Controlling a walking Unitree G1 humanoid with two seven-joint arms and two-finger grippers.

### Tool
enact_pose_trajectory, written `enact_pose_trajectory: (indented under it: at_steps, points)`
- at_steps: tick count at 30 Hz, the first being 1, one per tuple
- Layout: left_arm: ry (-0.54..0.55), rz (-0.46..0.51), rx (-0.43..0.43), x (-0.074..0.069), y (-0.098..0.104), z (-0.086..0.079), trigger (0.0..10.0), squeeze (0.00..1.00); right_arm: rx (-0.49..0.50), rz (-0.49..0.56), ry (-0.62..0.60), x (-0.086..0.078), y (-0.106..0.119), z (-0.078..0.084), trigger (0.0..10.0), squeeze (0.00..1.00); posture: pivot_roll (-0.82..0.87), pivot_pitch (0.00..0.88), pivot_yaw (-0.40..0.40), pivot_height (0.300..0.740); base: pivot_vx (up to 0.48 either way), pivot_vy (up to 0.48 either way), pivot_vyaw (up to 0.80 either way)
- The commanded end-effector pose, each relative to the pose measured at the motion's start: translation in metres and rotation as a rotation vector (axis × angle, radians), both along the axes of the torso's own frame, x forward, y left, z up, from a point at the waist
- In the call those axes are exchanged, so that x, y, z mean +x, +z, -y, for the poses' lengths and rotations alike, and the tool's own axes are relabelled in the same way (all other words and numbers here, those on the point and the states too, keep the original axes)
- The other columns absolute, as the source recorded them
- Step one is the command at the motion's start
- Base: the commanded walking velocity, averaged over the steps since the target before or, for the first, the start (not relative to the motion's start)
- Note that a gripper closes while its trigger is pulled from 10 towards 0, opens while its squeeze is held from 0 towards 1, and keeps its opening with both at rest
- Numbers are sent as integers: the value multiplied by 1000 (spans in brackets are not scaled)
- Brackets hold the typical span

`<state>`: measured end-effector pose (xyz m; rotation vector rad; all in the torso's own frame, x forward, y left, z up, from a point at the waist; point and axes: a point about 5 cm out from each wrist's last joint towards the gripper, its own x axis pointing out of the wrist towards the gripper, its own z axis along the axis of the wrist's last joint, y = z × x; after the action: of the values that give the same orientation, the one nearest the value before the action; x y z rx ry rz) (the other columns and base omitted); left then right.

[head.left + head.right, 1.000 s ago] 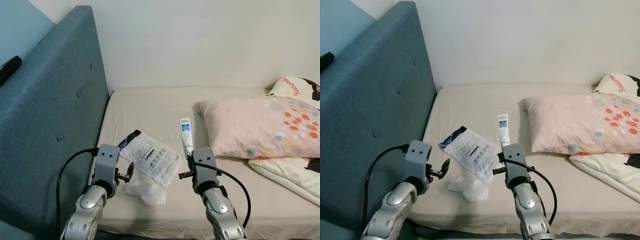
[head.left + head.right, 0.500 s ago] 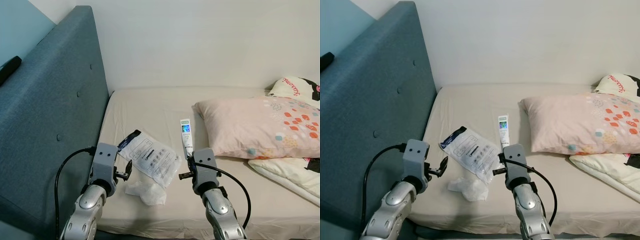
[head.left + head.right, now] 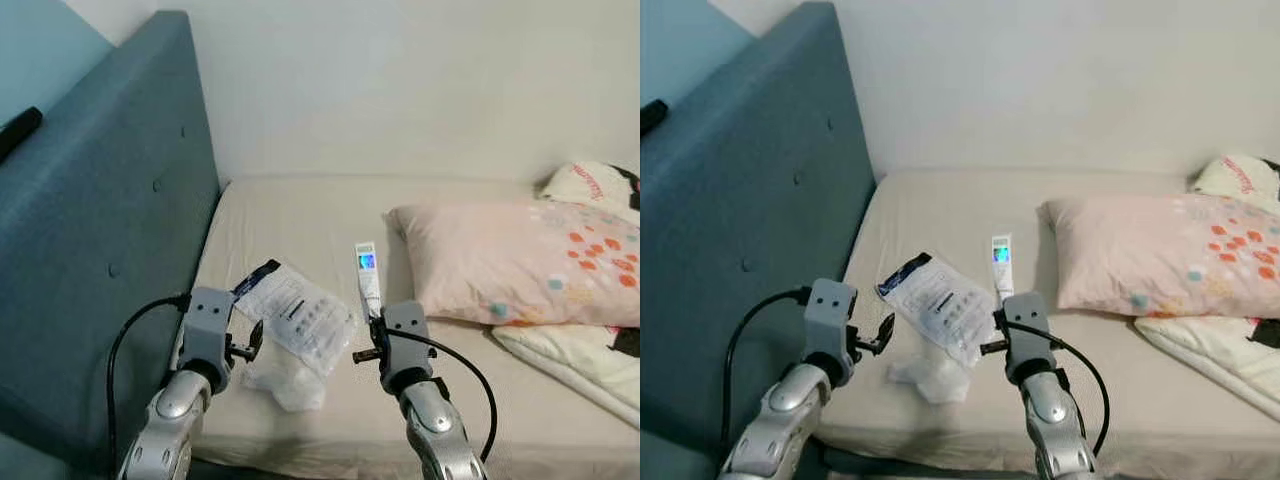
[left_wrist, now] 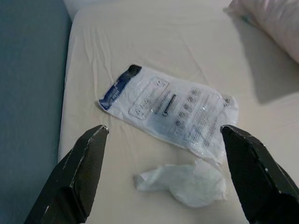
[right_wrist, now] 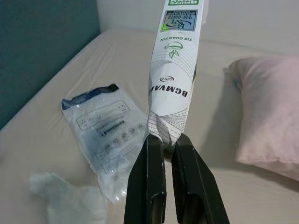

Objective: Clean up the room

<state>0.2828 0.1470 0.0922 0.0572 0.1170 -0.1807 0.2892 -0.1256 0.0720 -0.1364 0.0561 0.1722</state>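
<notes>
My right gripper (image 5: 167,144) is shut on the crimped end of a white tube (image 5: 175,79) with green and blue print, held upright above the bed (image 3: 290,215). The tube (image 3: 366,280) rises from that gripper (image 3: 375,322) in the eye views. A clear plastic package (image 4: 170,109) with blue print lies flat on the sheet. A crumpled white wrapper (image 4: 187,184) lies just in front of it. My left gripper (image 4: 163,177) hovers open over the wrapper, its fingers apart on either side. It hangs near the bed's front left edge (image 3: 252,340).
A pink patterned pillow (image 3: 510,260) lies at the right, with a second pillow (image 3: 600,180) behind it and a folded blanket (image 3: 570,350) in front. A tall blue-grey headboard (image 3: 100,230) runs along the left; a black object (image 3: 20,130) rests on its top.
The whole picture has shifted slightly and gone a little blurred, so the camera moved. Both grippers keep their poses; the tube stays in my right gripper.
</notes>
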Motion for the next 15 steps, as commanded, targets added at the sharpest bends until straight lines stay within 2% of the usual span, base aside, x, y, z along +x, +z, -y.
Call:
enact_pose_trajectory:
  at_steps: [1, 5, 6, 7, 8, 15]
  points:
    - [-20, -4, 6, -2, -1, 4, 10000, 0, 7, -31, -21, -4, -7, 6, 10000, 0, 28, 139, -6, 732, 0, -480, 0]
    - [-20, -6, 7, -2, -1, 3, 10000, 0, 8, -32, -21, -4, -7, 6, 10000, 0, 28, 140, -6, 732, 0, -480, 0]
    - [-41, -45, 28, -3, -5, 3, 10000, 0, 10, -32, -22, -4, -7, 6, 10000, 0, 28, 140, -6, 732, 0, 0, 0]
    - [-41, -45, 28, -3, -5, 3, 10000, 0, 10, -32, -22, -4, -7, 6, 10000, 0, 28, 140, -6, 732, 0, 0, 0]
    - [-65, -58, 54, -3, -7, 3, 10000, 0, 12, -32, -24, -4, -7, 5, 10000, 0, 29, 141, -2, 732, 255, 409, 0]
    - [-47, -70, 59, -3, -9, 1, 10000, 0, 15, -32, -27, -5, -7, 5, 10000, 0, 28, 142, 2, 732, 254, 408, 0]
